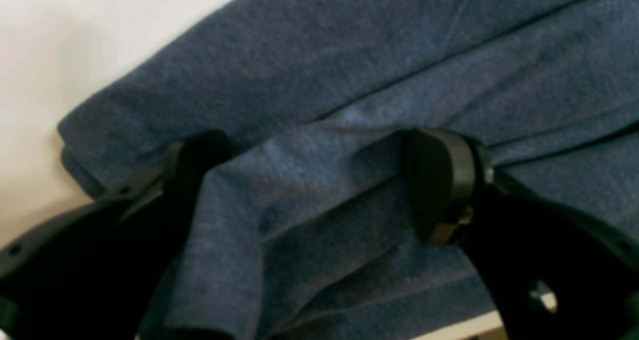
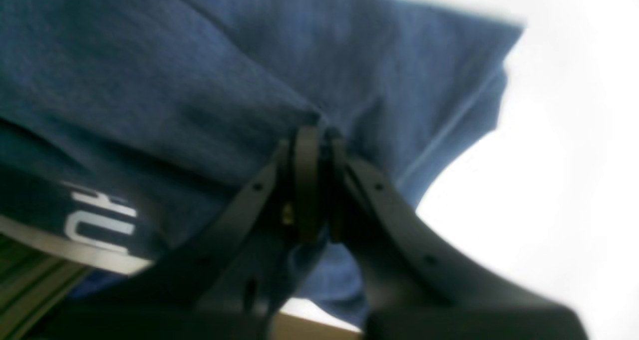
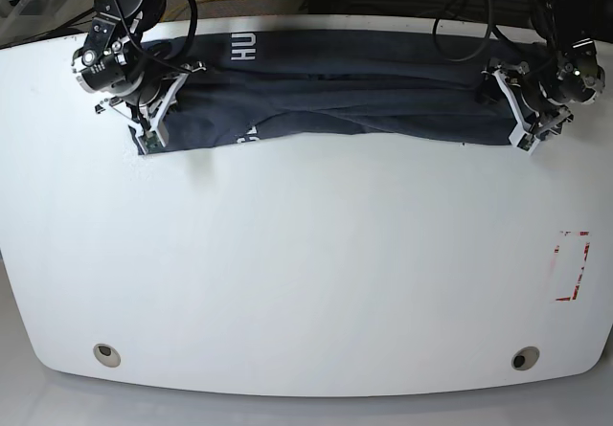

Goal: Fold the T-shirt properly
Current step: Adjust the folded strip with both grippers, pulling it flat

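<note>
On the white desk [image 3: 306, 282] we see the T-shirt [image 3: 364, 96] stretched along the far edge. The right end effector [image 2: 317, 135] is clamped on its cloth; the left end effector [image 1: 319, 180] stands apart, straddling a ridge (unpinched). We advise closing it before lifting evenly.

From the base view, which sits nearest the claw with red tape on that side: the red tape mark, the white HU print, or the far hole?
From the left claw:
1. Red tape mark, same side, near the table's front.
2. White HU print, on the T-shirt, across.
3. Hole, opposite front corner.
</note>
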You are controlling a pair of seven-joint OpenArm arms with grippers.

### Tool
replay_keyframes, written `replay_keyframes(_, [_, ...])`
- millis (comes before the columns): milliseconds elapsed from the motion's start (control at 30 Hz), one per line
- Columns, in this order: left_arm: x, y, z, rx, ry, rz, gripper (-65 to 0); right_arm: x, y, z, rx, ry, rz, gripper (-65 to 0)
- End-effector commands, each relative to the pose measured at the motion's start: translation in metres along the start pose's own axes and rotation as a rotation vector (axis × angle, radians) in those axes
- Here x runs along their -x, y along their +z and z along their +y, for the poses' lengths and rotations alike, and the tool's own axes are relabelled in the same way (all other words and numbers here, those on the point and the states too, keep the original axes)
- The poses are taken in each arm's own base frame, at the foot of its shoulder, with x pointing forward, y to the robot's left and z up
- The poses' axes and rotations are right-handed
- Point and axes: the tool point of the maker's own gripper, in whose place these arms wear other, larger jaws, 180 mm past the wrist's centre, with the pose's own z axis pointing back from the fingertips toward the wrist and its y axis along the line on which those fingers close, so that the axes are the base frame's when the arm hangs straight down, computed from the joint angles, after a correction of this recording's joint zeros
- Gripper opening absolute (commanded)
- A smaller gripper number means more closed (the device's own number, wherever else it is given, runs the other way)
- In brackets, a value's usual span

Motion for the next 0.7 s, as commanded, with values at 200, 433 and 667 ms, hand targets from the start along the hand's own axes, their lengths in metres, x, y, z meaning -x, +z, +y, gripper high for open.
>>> replay_keyframes(200, [-0.005, 0.001, 0.001, -0.010, -0.031, -0.006, -14.6, -0.001, 0.012, -0.009, 0.033, -0.019, -0.076, -18.1])
replay_keyframes(433, [-0.005, 0.001, 0.001, -0.009, -0.030, -0.009, -14.6, -0.013, 0.026, 0.022, -0.181, -0.081, -0.226, -17.1])
replay_keyframes(667, [-0.005, 0.001, 0.001, -0.009, -0.030, -0.009, -14.6, 0.005, 0.000, 0.065, -0.411, -0.153, -0.180, -17.1])
